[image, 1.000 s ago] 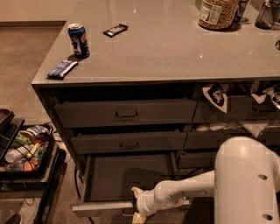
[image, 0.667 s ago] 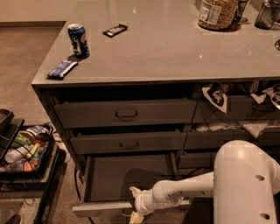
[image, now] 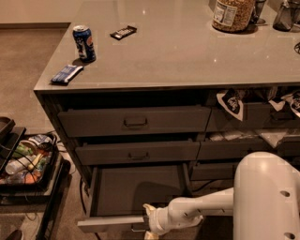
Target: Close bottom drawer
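Observation:
The bottom drawer (image: 136,190) is pulled far out from the counter's left stack, showing a plain flat dark inside. Its slim front panel (image: 110,223) is at the bottom edge of the camera view. My gripper (image: 149,224) sits at the front panel's right part, near where the handle is, at the end of the white arm (image: 197,211) that reaches in from the right. The handle is mostly visible, just left of the gripper. Above are the middle drawer (image: 138,152) and the top drawer (image: 135,121), both slightly ajar.
The grey countertop (image: 187,51) holds a blue can (image: 84,43), a blue wrapper (image: 66,74), a dark snack bar (image: 123,32) and a jar (image: 233,14). Right-hand drawers (image: 253,117) hold snack bags. A black cart of items (image: 26,161) stands left on the carpet.
The gripper and arm have barely moved along the drawer's front panel. The drawer itself looks about as far out as before.

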